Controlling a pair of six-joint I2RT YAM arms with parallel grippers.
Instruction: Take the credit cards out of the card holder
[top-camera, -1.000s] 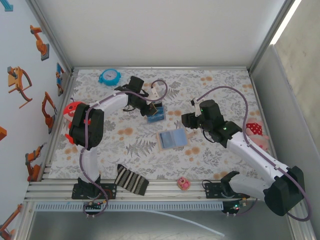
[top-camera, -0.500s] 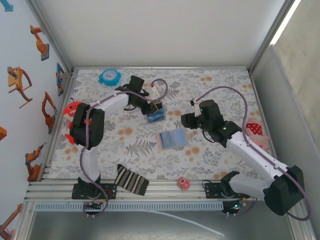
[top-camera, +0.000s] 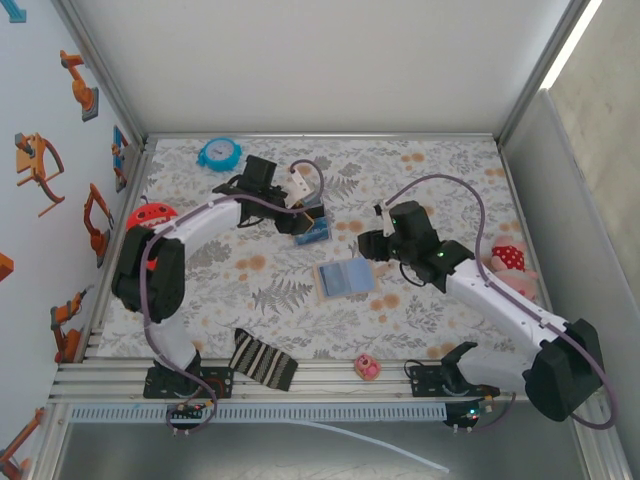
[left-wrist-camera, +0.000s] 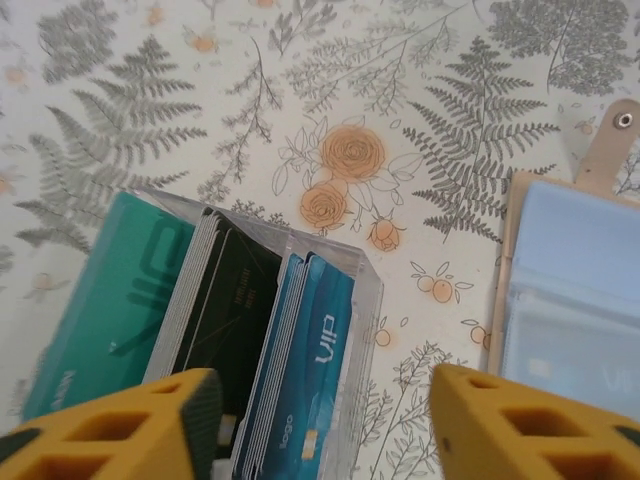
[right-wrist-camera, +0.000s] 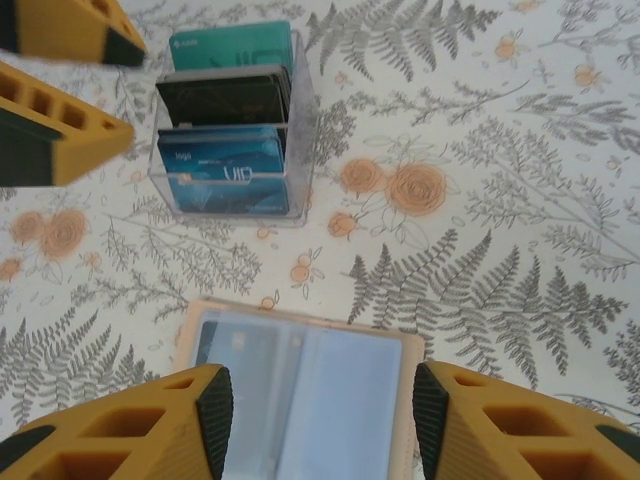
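Top external shows the card holder (top-camera: 345, 278) unfolded on the desk (top-camera: 430, 170), blue sleeves up, probably for access. Right pincer (right-wrist-camera: 318, 395) hangs over it, spread and empty; left pincer (left-wrist-camera: 325, 405), likewise spread, hovers over the clear card box (left-wrist-camera: 250, 330) just beyond it.

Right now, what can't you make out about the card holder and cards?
- Card count in the card holder: right wrist view, blurred, near part cut off by the bottom edge.
- Same holder, top external: too small.
- Clear card box: left wrist view, one end cut off by the bottom edge.
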